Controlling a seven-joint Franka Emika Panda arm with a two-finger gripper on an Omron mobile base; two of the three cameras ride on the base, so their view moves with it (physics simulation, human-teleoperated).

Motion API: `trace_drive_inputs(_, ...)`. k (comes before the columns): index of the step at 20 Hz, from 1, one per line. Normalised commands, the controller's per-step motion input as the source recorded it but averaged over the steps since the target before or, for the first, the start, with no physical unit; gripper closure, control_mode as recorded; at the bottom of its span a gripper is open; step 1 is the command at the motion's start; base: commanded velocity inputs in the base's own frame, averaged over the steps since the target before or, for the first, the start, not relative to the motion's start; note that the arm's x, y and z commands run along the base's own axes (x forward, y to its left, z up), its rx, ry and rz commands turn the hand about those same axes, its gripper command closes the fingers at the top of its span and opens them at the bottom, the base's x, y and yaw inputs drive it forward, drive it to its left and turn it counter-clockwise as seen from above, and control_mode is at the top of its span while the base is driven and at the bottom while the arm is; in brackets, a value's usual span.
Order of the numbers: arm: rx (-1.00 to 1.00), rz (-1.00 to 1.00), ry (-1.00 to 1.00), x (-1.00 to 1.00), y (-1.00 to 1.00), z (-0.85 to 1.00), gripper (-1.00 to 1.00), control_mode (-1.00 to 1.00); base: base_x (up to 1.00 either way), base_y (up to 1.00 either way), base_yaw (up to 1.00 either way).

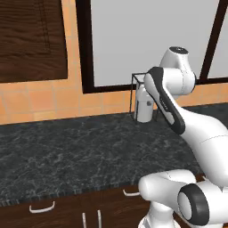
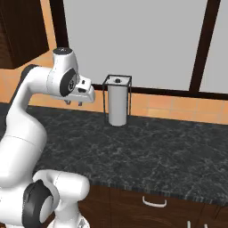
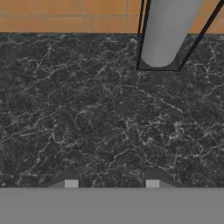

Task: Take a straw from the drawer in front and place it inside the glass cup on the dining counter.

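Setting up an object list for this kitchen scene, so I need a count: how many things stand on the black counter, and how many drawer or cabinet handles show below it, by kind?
White paper towel roll: 1
Black wire holder around the roll: 1
Curved silver bar handles: 3
Upright silver cabinet handles: 4
Total: 9

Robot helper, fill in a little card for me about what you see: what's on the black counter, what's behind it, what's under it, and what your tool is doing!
counter: black speckled counter, bare in front
on counter: white paper towel roll upright in a black wire holder, near the wall
behind: orange tiled wall, window
below: dark wood drawers with silver handles
tool: above the counter, jaws apart, holding nothing
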Motion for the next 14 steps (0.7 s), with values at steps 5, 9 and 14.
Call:
trace_drive_inputs(5, 0.00, 0.00, 0.00, -0.05, 0.00, 0.00, -1.00, 1.00, -0.45, -0.01, 0.00)
trace_drive_inputs(9, 0.00, 0.00, 0.00, 0.00, 0.00, 0.00, -1.00, 1.00, -0.88, -0.24, 0.00)
trace_drive_inputs(14, 0.00, 0.00, 0.00, 0.00, 0.00, 0.00, -1.00, 1.00, -0.14, -0.56, 0.36)
